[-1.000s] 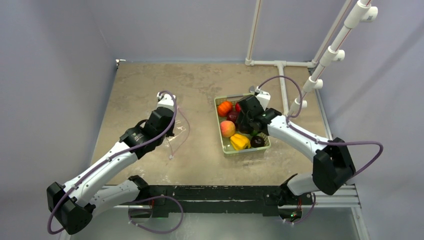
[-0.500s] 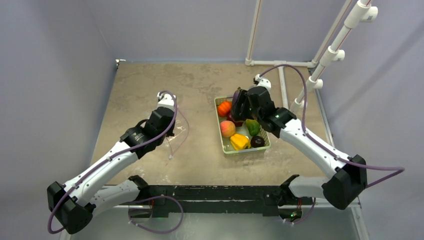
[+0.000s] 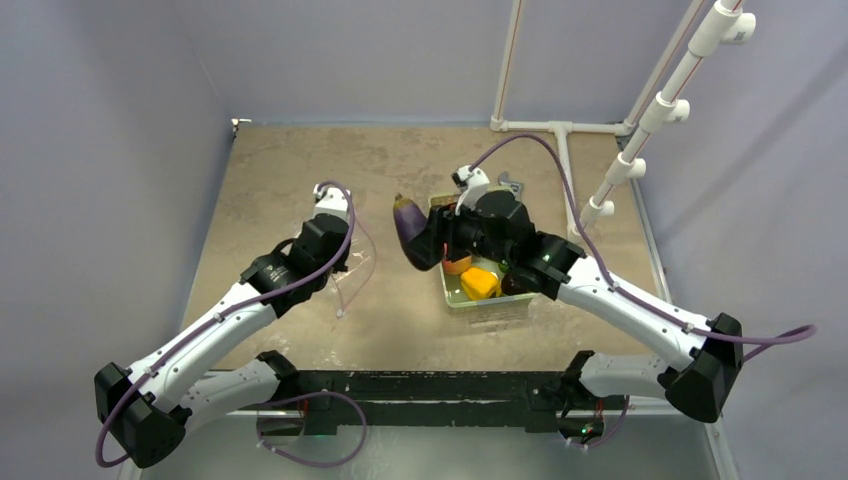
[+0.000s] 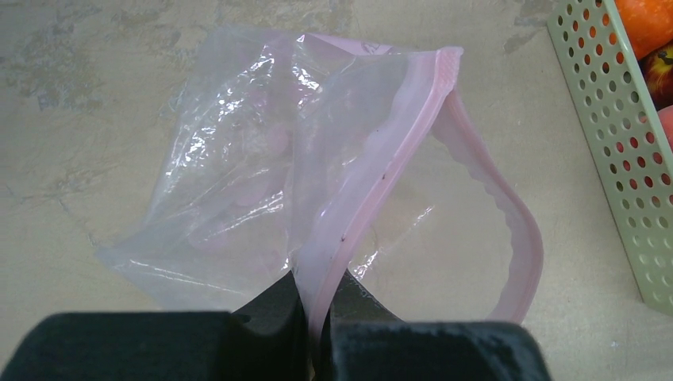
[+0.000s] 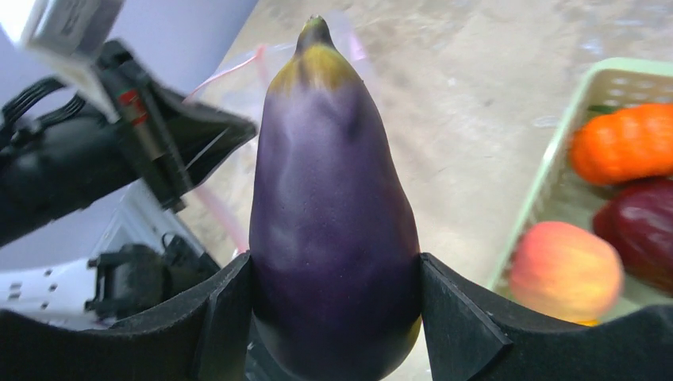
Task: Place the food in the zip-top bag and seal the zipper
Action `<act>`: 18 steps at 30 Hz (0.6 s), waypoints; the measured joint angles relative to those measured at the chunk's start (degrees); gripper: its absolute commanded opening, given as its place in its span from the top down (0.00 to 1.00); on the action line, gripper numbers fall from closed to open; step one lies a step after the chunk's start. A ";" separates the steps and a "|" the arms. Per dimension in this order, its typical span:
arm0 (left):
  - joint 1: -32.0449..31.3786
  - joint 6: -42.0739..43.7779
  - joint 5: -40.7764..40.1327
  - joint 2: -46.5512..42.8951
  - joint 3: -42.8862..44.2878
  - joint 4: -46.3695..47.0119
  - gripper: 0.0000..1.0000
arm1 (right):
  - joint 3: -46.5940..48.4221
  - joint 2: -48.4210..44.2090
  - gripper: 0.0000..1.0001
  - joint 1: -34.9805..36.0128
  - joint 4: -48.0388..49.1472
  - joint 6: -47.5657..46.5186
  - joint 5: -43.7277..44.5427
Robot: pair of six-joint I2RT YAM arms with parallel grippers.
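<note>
My right gripper (image 5: 335, 309) is shut on the purple eggplant (image 5: 329, 214), held in the air left of the green basket; it also shows in the top view (image 3: 408, 230). My left gripper (image 4: 317, 305) is shut on the pink zipper (image 4: 373, 190) of the clear zip-top bag (image 4: 238, 167), holding its mouth open on the table. In the top view the bag (image 3: 352, 272) lies by my left gripper (image 3: 335, 262). A yellow pepper (image 3: 480, 284), an orange (image 5: 623, 143), a peach (image 5: 563, 270) and a dark red piece (image 5: 643, 230) lie in the basket.
The light green slotted basket (image 3: 487, 302) stands right of centre; its wall shows at the right of the left wrist view (image 4: 627, 151). White pipes (image 3: 560, 130) run along the table's far right. The left arm (image 5: 87, 167) fills the left of the right wrist view.
My right gripper has lifted the eggplant out of the basket and carried it left, toward the bag. The left arm and the bag have not moved.
</note>
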 measured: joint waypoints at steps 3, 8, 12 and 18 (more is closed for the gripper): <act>0.00 0.00 -0.11 0.00 0.00 0.00 1.00 | 0.00 0.79 0.87 2.27 0.57 -0.76 -2.38; 0.00 0.00 -0.17 0.00 0.00 0.00 1.00 | 0.00 1.49 0.86 4.98 1.64 -1.95 -5.99; 0.00 0.00 -0.37 0.00 0.00 0.00 1.00 | 0.00 2.58 0.86 6.86 2.21 -2.54 -7.69; 0.00 0.00 -0.42 -0.04 0.00 0.00 1.00 | 0.17 6.21 0.86 8.61 3.04 -2.56 -9.05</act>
